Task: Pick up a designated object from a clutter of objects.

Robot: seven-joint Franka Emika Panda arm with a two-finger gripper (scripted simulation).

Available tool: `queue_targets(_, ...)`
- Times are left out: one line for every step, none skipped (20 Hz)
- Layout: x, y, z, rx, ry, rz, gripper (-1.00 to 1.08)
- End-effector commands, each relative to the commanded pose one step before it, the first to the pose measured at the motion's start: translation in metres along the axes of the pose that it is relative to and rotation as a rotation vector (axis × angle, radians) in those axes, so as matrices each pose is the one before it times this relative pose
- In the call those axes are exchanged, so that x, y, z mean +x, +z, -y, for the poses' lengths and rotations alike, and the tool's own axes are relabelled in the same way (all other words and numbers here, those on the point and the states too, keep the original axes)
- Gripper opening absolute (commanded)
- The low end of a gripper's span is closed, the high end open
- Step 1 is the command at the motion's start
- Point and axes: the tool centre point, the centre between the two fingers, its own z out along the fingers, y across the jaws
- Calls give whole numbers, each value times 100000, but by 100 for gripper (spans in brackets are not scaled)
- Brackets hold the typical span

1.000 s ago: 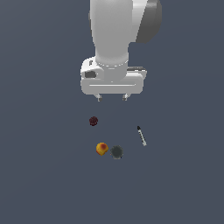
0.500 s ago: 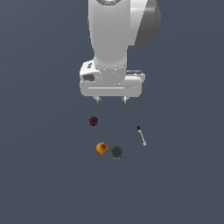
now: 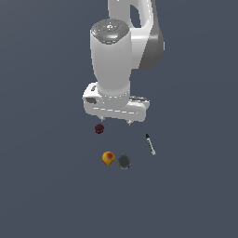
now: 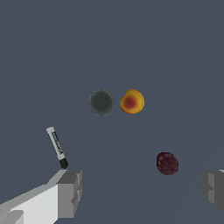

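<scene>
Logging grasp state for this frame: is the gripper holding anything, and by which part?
Nothing is held. The gripper is open above the dark red berry, with empty space between its fingers.

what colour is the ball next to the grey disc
Orange-yellow with a red patch; the ball shows best in the wrist view.

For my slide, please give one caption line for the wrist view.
Open pincer above orange-yellow fruit, grey disc, dark red berry and pen-like stick.

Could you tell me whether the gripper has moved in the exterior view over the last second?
Yes. The gripper has come down slightly toward the dark red berry, which has stayed put; the gap between fingertips and berry is smaller than before.
</scene>
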Motion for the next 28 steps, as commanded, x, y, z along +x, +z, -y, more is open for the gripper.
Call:
queue_targets(1132,1857,-243,190,6298,-334,100)
queue_targets(502,853,-91,74,2870,-185,100)
queue_targets(515,915,-92,64,3033,-199,100)
queue_targets(517,963,-93,52,3148,-212,100)
queue_targets(501,978,-90,37,3152,-219,100)
queue_targets(481,987,-88,23,3138,-225,100)
queue_targets(445,958,-84,9,3006,-223,100)
queue_targets(406,917,-79,-2,2842,-218,100)
queue_targets(369,873,-74,-12,2677,-213,100)
queue_targets(335,828,-71,-19,2513,-207,100)
queue_targets(303,781,-67,-24,2347,-199,100)
queue_targets(273,732,-65,-28,2185,-192,100)
queue_targets(245,682,-61,-30,2020,-182,100)
queue_targets(219,631,-58,-32,1856,-172,100)
queue_targets(194,579,-54,-32,1692,-161,100)
queue_targets(172,526,-51,-31,1532,-149,100)
queue_targets(150,473,-46,-30,1367,-136,100)
queue_targets(129,419,-42,-27,1205,-122,100)
queue_targets(110,364,-37,-25,1044,-107,100)
queue_targets(91,309,-32,-21,882,-92,100)
queue_targets(75,253,-27,-18,723,-76,100)
queue_targets(57,197,-21,-14,562,-60,100)
queue_targets(40,141,-15,-10,400,-43,100)
queue_targets(23,85,-8,-6,238,-26,100)
queue_targets(4,29,3,-2,69,-7,100)
queue_targets(-70,-106,-27,-77,-475,160,100)
queue_targets(-1,40,2,0,0,0,100)
queue_targets(-4,119,5,0,0,0,100)
